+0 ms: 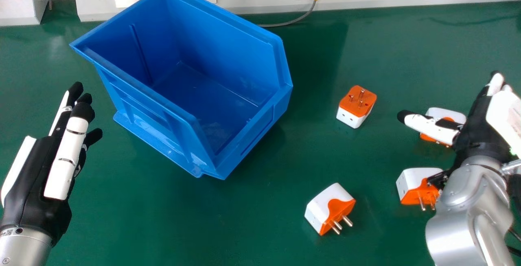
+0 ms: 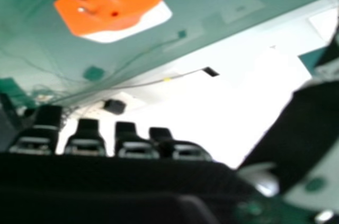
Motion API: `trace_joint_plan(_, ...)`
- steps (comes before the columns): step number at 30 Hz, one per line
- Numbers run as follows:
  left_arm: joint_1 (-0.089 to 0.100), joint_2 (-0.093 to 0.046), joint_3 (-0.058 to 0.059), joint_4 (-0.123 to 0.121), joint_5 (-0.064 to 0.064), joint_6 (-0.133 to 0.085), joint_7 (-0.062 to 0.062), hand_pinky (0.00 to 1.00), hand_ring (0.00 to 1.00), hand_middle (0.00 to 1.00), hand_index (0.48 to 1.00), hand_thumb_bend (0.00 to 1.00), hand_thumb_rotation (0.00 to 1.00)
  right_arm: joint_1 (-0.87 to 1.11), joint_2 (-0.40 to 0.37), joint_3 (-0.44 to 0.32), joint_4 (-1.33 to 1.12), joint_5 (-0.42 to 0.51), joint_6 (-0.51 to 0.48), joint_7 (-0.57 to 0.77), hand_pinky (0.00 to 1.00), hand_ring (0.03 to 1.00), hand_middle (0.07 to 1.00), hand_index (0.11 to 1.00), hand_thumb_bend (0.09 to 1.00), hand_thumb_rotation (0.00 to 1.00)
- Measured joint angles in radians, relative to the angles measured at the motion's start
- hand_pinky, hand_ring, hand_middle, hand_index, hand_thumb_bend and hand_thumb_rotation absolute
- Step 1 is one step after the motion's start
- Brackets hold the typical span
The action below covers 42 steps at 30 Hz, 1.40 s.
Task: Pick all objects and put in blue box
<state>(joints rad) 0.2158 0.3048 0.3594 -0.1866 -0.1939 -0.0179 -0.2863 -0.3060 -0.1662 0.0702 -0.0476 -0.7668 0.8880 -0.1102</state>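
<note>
Orange-and-white, the nearest adapter [image 1: 330, 209] lies on the bench [image 1: 171, 225] between my open left hand [image 1: 65, 156] and my right hand [image 1: 478, 135], which is wide and holds nothing. Picking comes first, I judge: the right should close round the farther adapter [image 1: 447, 113] partly hidden by its thumb [image 1: 433, 128], then carry it left to the blue box [image 1: 252, 135].

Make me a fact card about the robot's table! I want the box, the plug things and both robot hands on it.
box: blue, no plugs inside
plug count: four, orange and white
box's nearest plug: first plug, prongs up
near the front: second plug
partly hidden by right arm: third plug
partly behind right thumb: fourth plug
left hand: open, left of box
right hand: open, holding nothing
table: green
</note>
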Motion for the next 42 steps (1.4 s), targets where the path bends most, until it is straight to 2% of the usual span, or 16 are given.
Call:
trace_joint_plan(8, 0.000, 0.000, 0.001, -0.009, 0.000, 0.006, 0.000, 0.93, 0.99, 1.00, 1.000, 0.49, 0.99, 0.018, -0.002, 0.008, -0.058, 0.010, 0.026, 0.001, 0.93, 0.992, 1.000, 0.979, 0.721, 0.44)
trace_joint_plan(13, -0.002, 0.005, 0.007, 0.000, -0.001, 0.006, 0.000, 0.93, 0.99, 1.00, 1.000, 0.49, 0.98, 0.085, 0.005, 0.045, -0.188, -0.010, 0.069, 0.003, 0.92, 0.988, 1.000, 0.978, 0.721, 0.43)
trace_joint_plan(17, -0.001, 0.007, 0.009, -0.004, -0.001, 0.007, 0.000, 0.93, 0.99, 1.00, 1.000, 0.49, 0.98, 0.152, 0.020, 0.068, -0.312, -0.028, 0.073, 0.002, 0.92, 0.983, 1.000, 0.978, 0.722, 0.42)
trace_joint_plan(34, 0.021, 0.010, 0.013, -0.039, -0.002, 0.014, 0.000, 0.92, 0.98, 0.99, 1.000, 0.49, 0.98, 0.490, 0.081, 0.149, -0.561, -0.072, -0.146, -0.073, 0.92, 0.978, 1.000, 0.982, 0.740, 0.43)
trace_joint_plan(39, 0.026, 0.012, 0.015, -0.034, -0.002, 0.013, -0.001, 0.92, 0.98, 0.99, 1.000, 0.49, 0.98, 0.567, 0.112, 0.183, -0.565, -0.074, -0.200, -0.094, 0.92, 0.979, 1.000, 0.979, 0.737, 0.41)
trace_joint_plan(42, 0.036, 0.012, 0.015, -0.038, -0.002, 0.012, 0.000, 0.93, 0.98, 1.00, 1.000, 0.49, 0.98, 0.597, 0.116, 0.193, -0.565, -0.097, -0.229, -0.104, 0.92, 0.981, 1.000, 0.979, 0.735, 0.41)
